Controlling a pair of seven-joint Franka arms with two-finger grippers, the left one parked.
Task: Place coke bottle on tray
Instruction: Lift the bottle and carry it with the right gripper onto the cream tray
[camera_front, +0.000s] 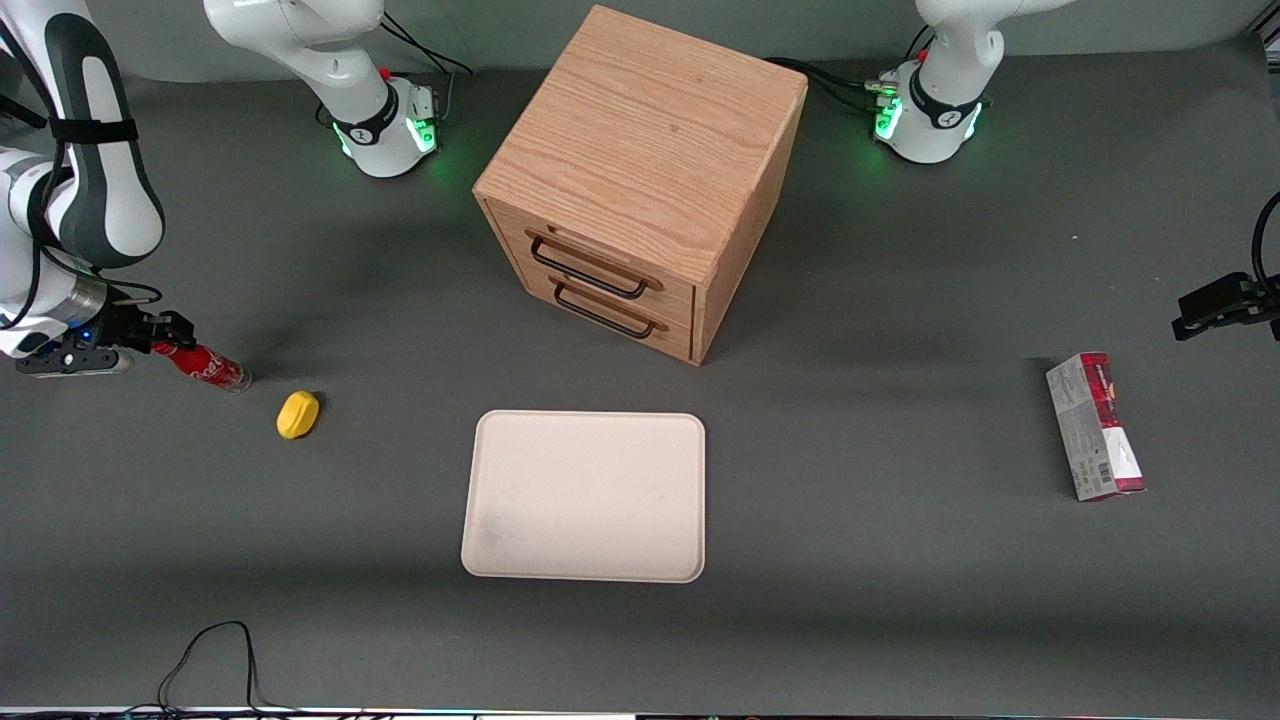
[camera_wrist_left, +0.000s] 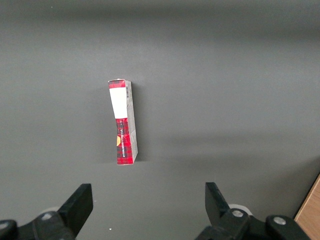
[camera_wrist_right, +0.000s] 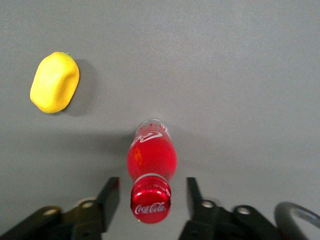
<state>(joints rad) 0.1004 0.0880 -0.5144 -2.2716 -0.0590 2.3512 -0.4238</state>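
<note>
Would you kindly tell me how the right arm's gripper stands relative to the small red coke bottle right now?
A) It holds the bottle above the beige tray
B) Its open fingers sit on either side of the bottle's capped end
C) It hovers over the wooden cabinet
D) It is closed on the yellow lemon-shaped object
B: in the right wrist view the gripper is open, one finger on each side of the red cap of the small red coke bottle, which stands on the grey table.

A wooden cabinet (camera_front: 640, 180) is standing at upper centre of the front frame, its two dark-handled drawers (camera_front: 600, 290) facing the camera. A yellow lemon (camera_front: 298, 414) is lying at middle left on the grey counter (camera_front: 880, 560). A red-and-grey carton (camera_front: 1094, 426) is lying flat at middle right. A black cable (camera_front: 215, 650) is looping at lower left.
</note>
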